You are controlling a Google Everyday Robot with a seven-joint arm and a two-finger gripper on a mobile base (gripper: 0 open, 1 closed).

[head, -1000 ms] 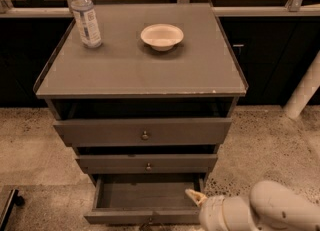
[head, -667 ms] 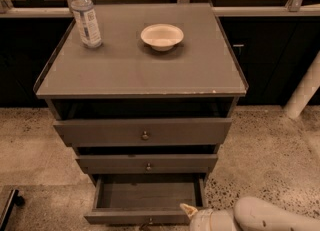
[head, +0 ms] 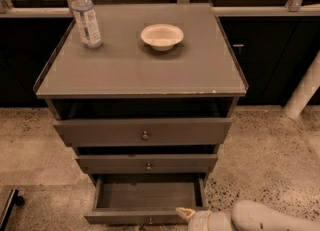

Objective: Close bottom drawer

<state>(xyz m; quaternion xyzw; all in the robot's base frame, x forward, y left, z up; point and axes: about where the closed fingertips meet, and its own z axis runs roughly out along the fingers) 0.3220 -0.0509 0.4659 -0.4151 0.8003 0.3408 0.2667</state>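
The grey-brown cabinet [head: 140, 65] has three drawers. The bottom drawer [head: 145, 197] is pulled far out, its inside bare, and its low front panel [head: 130, 218] lies at the lower edge of the view. Its knob sits at the very bottom edge and is barely visible. My gripper [head: 183, 213] is at the bottom, right of centre, with its pale tip at the right end of the drawer's front panel. The white arm [head: 260, 218] runs off to the lower right. The middle drawer [head: 146, 163] and top drawer [head: 143, 131] stand slightly out.
A plastic water bottle [head: 85, 16] and a white bowl [head: 161, 36] stand on the cabinet top. A white post [head: 304, 87] leans at the right. A dark object [head: 10, 205] sits on the speckled floor at the lower left. Dark cabinets line the back.
My gripper and arm have moved left and down, from beside the drawer's right side to the right end of its front panel. The drawer has not visibly moved.
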